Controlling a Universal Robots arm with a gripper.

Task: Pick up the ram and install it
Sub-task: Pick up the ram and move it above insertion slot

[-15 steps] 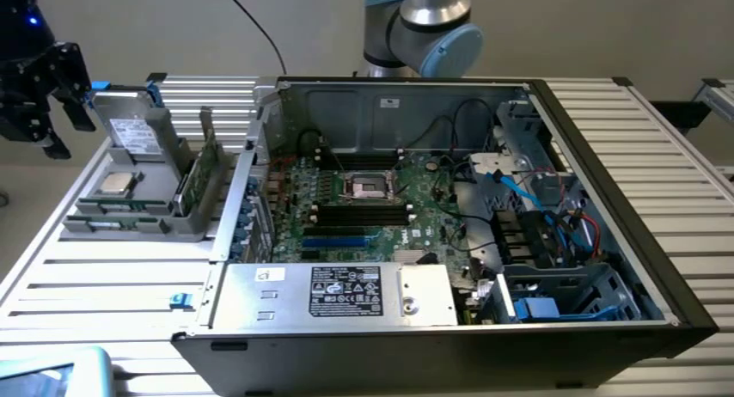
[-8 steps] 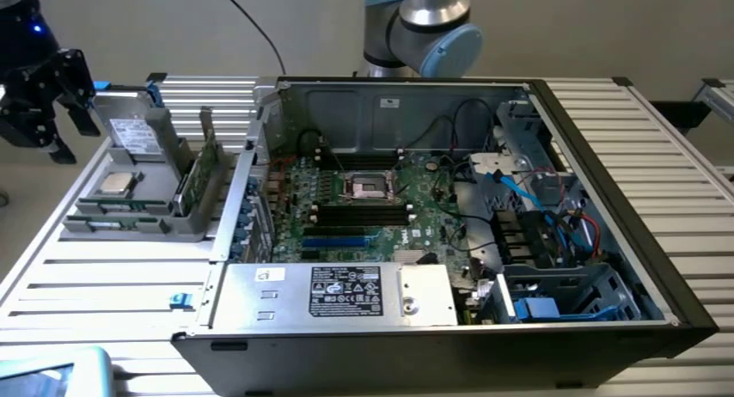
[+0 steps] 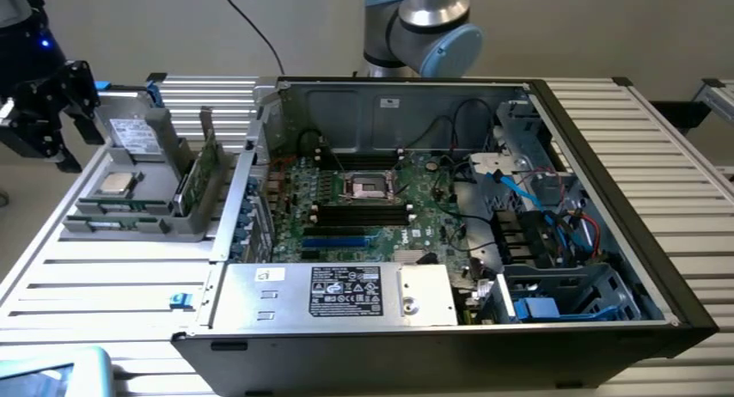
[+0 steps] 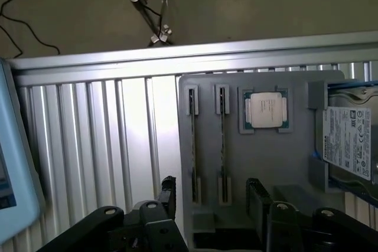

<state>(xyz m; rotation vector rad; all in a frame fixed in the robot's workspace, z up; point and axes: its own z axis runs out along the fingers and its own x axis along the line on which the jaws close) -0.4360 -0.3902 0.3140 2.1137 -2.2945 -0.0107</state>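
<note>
The black two-fingered claw [image 4: 214, 198] stood with its fingers [image 4: 168, 190] spread wide apart and nothing between them; it gripped no part. In the exterior view the claw [image 3: 48, 143] hung at the far left of that view, raised clear of the table and just beside the grey plastic parts holder [image 3: 126, 227]. Seen from the wrist, the holder [image 4: 277, 163] lay directly below the fingers. The ram sticks [image 4: 222, 146] – two long, narrow green circuit boards – stood on edge in parallel grooves of the holder, side by side and apart from each other, and both fell within the span of the open fingers. Neither stick was touched. Just beside the sticks, a square silver-capped processor [image 4: 266, 110] sat flat in its own recess, and beyond it a labelled metal hard drive [image 4: 348, 143] rested at the edge of the holder. The holder sat on a ribbed aluminium table [image 3: 103, 277]. On the exterior view's right of the holder lay an open black computer case [image 3: 459, 350], its green motherboard [image 3: 436, 212] exposed – the black memory slots [image 3: 363, 213] near the board's centre were unoccupied, with no stick seated. A silver power supply box [image 3: 333, 294] filled the near corner of the case.
</note>
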